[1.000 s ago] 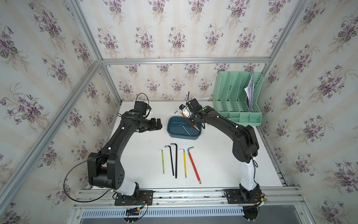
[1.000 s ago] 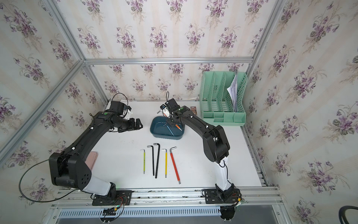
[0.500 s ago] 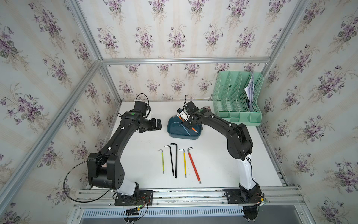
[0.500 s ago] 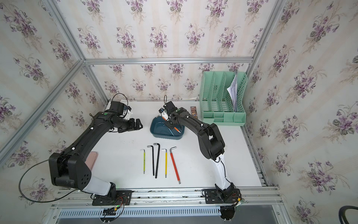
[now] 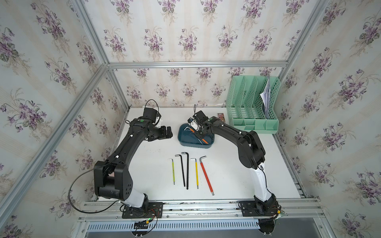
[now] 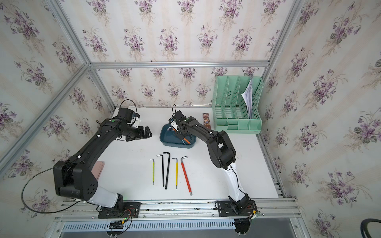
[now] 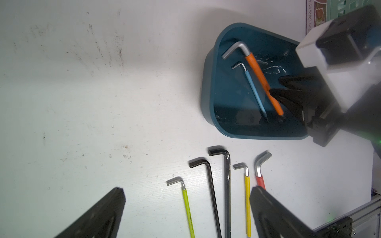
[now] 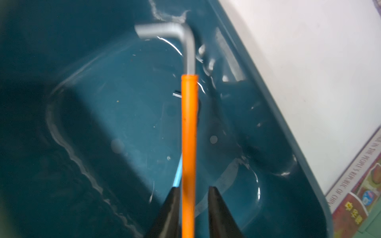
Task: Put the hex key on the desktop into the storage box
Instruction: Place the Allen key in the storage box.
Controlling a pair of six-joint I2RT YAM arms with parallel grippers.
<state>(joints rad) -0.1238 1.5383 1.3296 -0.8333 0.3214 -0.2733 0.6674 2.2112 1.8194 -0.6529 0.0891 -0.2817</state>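
While right gripper hangs inside storage box, jaws are seen slightly parted, orange hex key loose between them, inside box. Release is judged in hand. Left gripper is held wide, empty, beside box. Next: straight lift-out is called for, key left undisturbed.

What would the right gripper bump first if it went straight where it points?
Probably the storage box floor: the right gripper points down into it, open jaws astride the orange hex key. Depth is unclear.

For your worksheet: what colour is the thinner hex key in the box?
Light blue hex key; left wrist view.
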